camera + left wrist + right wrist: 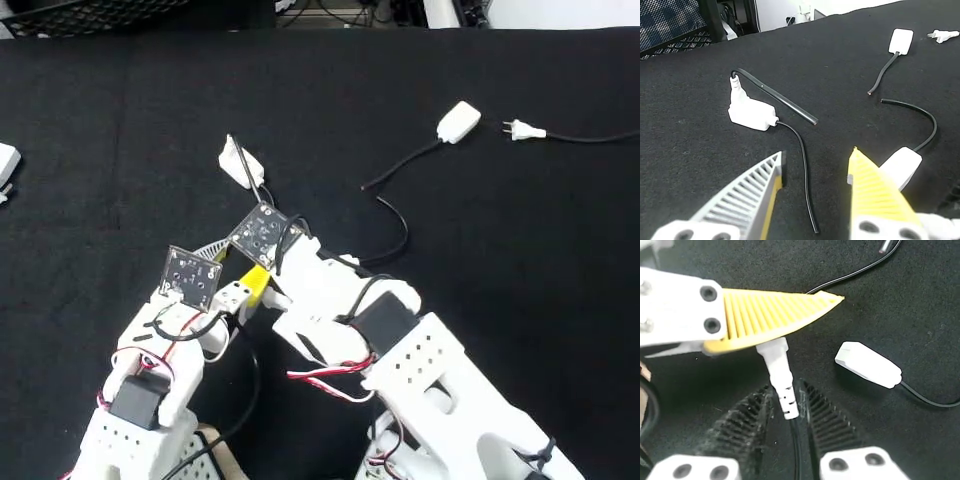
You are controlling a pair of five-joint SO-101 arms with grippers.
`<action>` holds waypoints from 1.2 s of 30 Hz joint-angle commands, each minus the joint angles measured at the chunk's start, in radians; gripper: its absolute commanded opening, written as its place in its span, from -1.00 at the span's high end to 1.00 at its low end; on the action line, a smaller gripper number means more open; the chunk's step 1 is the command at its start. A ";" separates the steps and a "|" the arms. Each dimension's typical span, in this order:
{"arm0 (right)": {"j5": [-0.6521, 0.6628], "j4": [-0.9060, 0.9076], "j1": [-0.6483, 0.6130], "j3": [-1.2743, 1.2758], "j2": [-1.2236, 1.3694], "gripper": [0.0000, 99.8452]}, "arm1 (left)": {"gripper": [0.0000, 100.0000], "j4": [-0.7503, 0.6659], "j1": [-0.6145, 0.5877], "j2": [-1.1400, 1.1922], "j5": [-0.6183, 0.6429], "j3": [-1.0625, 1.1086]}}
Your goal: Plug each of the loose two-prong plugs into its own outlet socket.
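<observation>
Jaws of the right gripper (786, 392) pinched a white plastic two-prong plug (779, 365) near a white oblong socket (867, 365); the left gripper (816, 159) gaped wide, empty.

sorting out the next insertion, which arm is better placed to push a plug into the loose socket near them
Right. The right end effector has the plug between its fingers, and the free socket lies close beside it. The left end effector is open and empty.
</observation>
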 commanded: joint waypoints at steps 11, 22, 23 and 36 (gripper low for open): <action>-0.012 -0.044 -0.091 -0.002 -0.015 0.87 | 0.55 0.003 0.013 -0.005 0.009 0.008; -0.014 -0.114 -0.094 0.028 -0.015 0.87 | 0.55 0.003 0.016 -0.005 0.009 0.008; -0.014 -0.114 -0.094 0.027 -0.015 0.87 | 0.55 0.003 0.016 -0.005 0.009 0.008; -0.014 -0.117 -0.095 0.022 -0.015 0.87 | 0.55 0.003 0.016 -0.005 0.009 0.008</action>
